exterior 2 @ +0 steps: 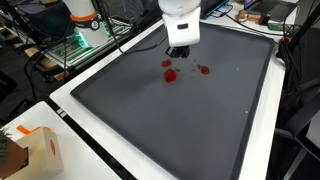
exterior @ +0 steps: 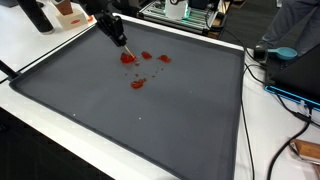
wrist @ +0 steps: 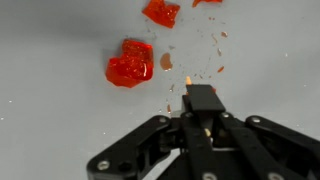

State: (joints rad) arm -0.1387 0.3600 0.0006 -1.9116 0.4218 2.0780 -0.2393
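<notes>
Hand (wrist: 200, 128), tool (wrist: 201, 98) — perhaps wet red lump (wrist: 130, 65)

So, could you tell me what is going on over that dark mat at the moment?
The single robot arm has its gripper low over a dark grey mat, with the jaws closed on what looks like a thin tan stick. The stick's tip points down at a cluster of glossy red pieces scattered near one end of the mat. In the wrist view the largest red lump lies to the left of the tip, with small crumbs around it. Whether the tip touches anything cannot be told.
</notes>
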